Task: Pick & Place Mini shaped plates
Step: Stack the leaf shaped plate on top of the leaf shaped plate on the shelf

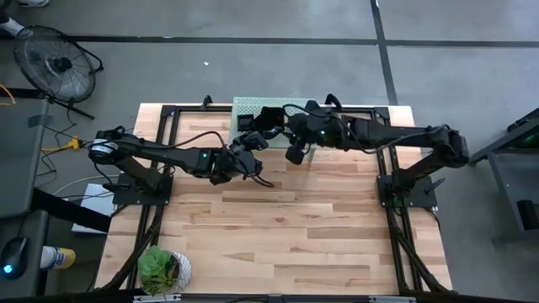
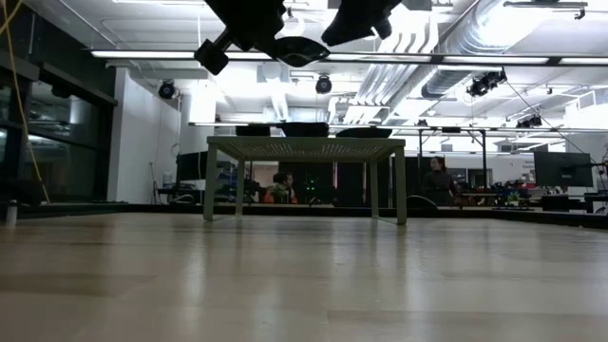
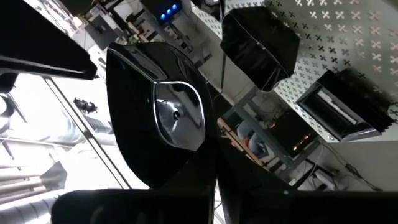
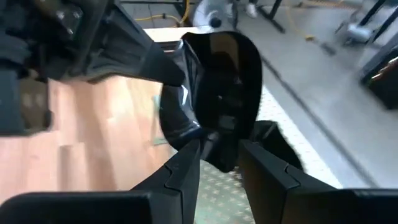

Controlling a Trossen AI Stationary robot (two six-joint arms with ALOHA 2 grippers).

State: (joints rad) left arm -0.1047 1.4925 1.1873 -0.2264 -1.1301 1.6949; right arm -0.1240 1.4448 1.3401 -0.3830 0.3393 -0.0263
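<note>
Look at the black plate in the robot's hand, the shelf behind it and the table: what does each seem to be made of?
Plate: glossy black, probably glazed ceramic or hard plastic; its surface mirrors the room.
Shelf: pale green sheet metal, painted by the look of it, punched with small crosses.
Table: light wooden planks with visible grain and a slightly shiny finish.

You have no readable text, label, brand, number or sign anywhere in these views. The pale green shelf (image 1: 253, 107) carries only a punched cross pattern, and the glossy black plates (image 3: 258, 43) resting on it bear no markings you can make out.
</note>
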